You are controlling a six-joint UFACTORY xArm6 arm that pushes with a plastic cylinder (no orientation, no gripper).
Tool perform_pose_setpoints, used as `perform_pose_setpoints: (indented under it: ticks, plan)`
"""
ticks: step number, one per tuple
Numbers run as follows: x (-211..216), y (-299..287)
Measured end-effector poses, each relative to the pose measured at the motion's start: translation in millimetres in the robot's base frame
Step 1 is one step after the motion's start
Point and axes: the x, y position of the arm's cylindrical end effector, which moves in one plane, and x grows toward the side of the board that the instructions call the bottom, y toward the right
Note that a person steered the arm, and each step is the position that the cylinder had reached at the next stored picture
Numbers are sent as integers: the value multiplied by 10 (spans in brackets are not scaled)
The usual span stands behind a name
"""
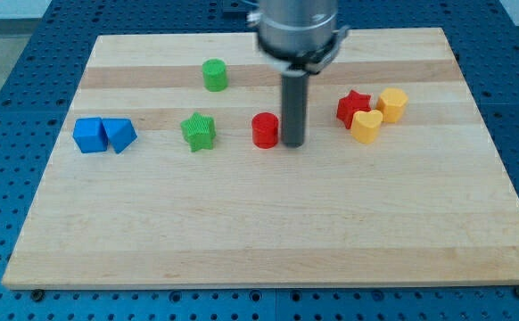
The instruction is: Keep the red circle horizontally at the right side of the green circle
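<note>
The red circle (265, 130) stands on the wooden board near the middle. The green circle (214, 75) stands up and to the view's left of it, near the board's top. My tip (293, 144) is right beside the red circle, on its right side at the same height in the view, touching it or nearly so. The rod rises from there to the arm's grey body at the view's top.
A green star (199, 132) lies left of the red circle. A blue cube (89, 135) and a blue triangle (119, 135) sit at the left. A red star (354, 108), a yellow heart (366, 126) and a yellow hexagon (392, 104) cluster at the right.
</note>
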Motion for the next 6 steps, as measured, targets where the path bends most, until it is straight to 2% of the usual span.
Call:
perform_pose_setpoints:
  ticks: [1, 3, 4, 5, 6]
  plan:
    - [-339, 215]
    - [271, 142]
    - [544, -145]
    - [539, -463]
    - [154, -492]
